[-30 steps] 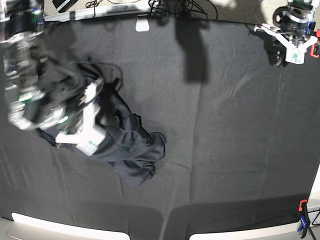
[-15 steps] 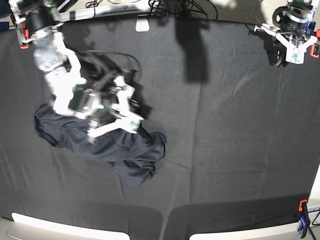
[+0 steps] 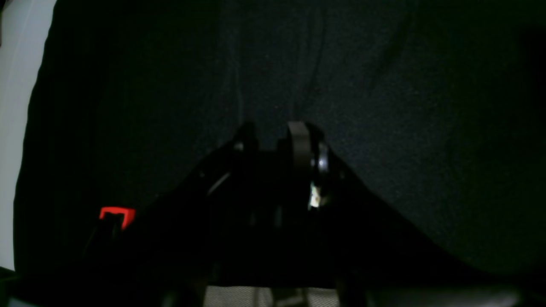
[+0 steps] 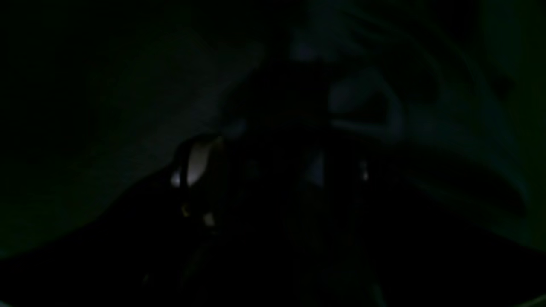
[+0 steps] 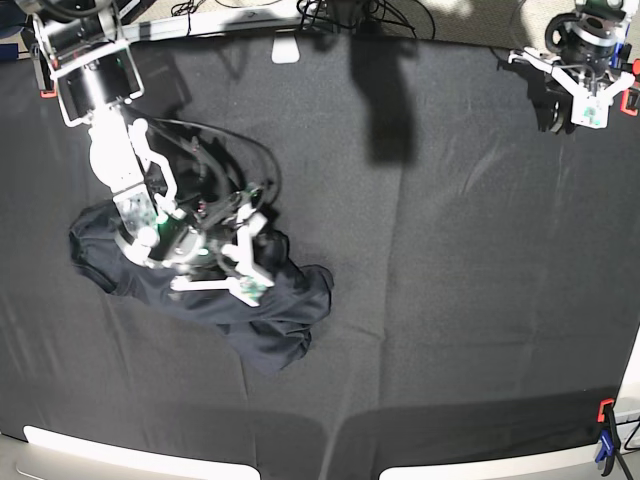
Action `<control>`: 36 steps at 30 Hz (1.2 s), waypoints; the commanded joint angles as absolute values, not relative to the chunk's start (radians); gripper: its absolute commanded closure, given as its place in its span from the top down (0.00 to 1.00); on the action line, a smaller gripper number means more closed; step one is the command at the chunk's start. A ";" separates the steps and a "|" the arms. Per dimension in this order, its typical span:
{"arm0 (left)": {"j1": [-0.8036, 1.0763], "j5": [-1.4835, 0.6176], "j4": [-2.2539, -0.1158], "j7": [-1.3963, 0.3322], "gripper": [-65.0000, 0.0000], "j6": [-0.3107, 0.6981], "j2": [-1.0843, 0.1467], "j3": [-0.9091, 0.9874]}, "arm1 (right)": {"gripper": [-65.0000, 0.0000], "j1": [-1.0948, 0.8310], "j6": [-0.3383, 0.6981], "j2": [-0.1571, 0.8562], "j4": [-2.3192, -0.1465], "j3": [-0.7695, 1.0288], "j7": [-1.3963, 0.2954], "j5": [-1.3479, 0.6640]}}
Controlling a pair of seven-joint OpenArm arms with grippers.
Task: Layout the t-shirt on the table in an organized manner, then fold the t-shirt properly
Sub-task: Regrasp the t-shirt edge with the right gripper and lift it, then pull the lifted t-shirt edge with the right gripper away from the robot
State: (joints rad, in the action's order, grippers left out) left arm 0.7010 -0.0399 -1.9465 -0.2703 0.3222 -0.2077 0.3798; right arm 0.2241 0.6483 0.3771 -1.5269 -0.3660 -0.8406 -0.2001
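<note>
The dark grey t-shirt (image 5: 285, 315) lies crumpled on the left half of the black-clothed table (image 5: 450, 250). My right gripper (image 5: 249, 257) hangs just over the shirt's middle with its black fingers spread open and nothing between them. The right wrist view is almost black and shows only dim fabric folds (image 4: 362, 106). At the far right corner of the table is my left gripper (image 5: 588, 105), far from the shirt. In the left wrist view, the left gripper (image 3: 271, 136) shows a narrow gap between its fingertips, over bare cloth with nothing in it.
Red clamps hold the cloth at the far left (image 5: 45, 92), far right (image 5: 632, 100) and near right (image 5: 605, 410) edges; one clamp (image 3: 117, 213) shows in the left wrist view. Cables lie beyond the far edge (image 5: 340, 15). A pale rim (image 5: 120, 460) runs along the near edge.
My right arm moved lower over the shirt's middle, and its jaws have opened. The shirt's raised part now lies flat to the left. The left arm stayed still.
</note>
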 commanded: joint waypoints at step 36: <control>0.706 -0.041 -1.963 -0.238 0.18 0.318 -0.214 0.385 | 0.00 0.918 0.271 0.451 -0.661 -0.234 -0.271 0.192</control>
State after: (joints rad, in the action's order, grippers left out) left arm 0.7006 -0.0395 -1.9465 -0.2623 0.3222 -0.2081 0.3798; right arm 0.8761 0.2874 0.4446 -0.6453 -0.2398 -0.2981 0.1883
